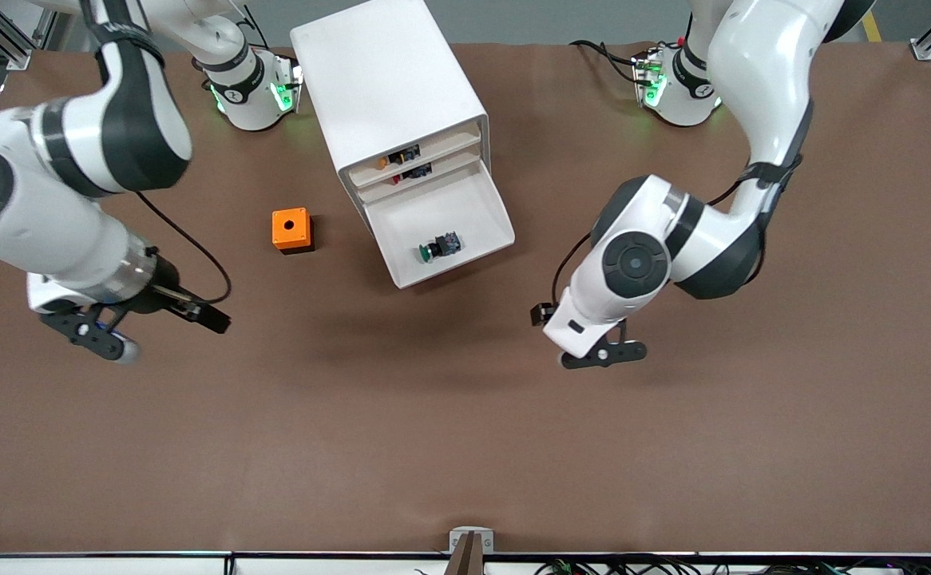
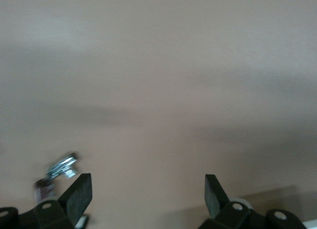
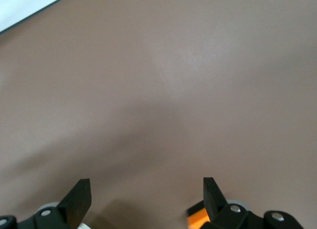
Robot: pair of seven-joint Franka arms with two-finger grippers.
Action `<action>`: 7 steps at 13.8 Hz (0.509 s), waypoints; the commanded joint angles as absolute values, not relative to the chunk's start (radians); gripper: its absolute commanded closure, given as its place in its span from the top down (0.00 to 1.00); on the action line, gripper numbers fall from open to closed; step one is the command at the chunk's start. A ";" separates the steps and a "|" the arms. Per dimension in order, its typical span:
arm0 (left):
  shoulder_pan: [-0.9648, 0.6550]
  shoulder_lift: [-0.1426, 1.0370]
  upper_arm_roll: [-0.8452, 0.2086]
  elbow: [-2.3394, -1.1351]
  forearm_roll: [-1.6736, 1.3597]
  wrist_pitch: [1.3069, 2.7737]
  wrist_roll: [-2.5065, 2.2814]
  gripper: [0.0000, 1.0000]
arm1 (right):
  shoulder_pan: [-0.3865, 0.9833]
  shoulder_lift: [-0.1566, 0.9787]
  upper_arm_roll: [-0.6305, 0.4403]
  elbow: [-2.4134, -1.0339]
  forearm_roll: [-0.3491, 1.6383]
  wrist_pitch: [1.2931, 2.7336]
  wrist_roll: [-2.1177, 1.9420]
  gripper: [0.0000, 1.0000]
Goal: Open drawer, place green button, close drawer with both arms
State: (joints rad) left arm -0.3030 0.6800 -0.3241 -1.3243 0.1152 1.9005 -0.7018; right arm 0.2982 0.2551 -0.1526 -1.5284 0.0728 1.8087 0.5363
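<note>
The white cabinet (image 1: 386, 80) stands at the back middle of the table. Its drawer (image 1: 441, 204) is pulled out toward the front camera. The button (image 1: 437, 247), with green cap and black body, lies on its side in the drawer's nearer part. My left gripper (image 1: 605, 355) (image 2: 147, 192) hangs open and empty over bare table, toward the left arm's end from the drawer. My right gripper (image 1: 166, 335) (image 3: 146, 194) is open and empty too, high over the table by the orange box (image 1: 292, 230) (image 3: 198, 216).
The two trays above the open drawer stand slightly ajar, with small orange and black parts (image 1: 403, 156) showing in them. A black cable (image 1: 194, 247) loops from the right wrist. A bracket (image 1: 470, 543) sits at the table's near edge.
</note>
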 commanded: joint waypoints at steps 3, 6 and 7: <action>-0.391 0.784 -0.322 -1.307 0.133 1.994 -0.750 1.00 | 0.192 0.129 -0.138 -1.542 0.051 1.711 0.209 1.00; -0.480 0.854 -0.321 -1.307 0.133 2.054 -0.886 1.00 | 0.160 0.052 -0.140 -1.561 0.049 1.663 0.179 1.00; -0.503 0.864 -0.321 -1.307 0.135 2.059 -0.943 1.00 | 0.156 0.014 -0.140 -1.597 0.045 1.667 0.179 1.00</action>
State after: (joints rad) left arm -0.4546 0.8360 -0.3240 -1.3258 0.1153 2.0418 -0.8513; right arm 0.1681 0.0929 -0.1548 -1.5314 0.0670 1.6688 0.1919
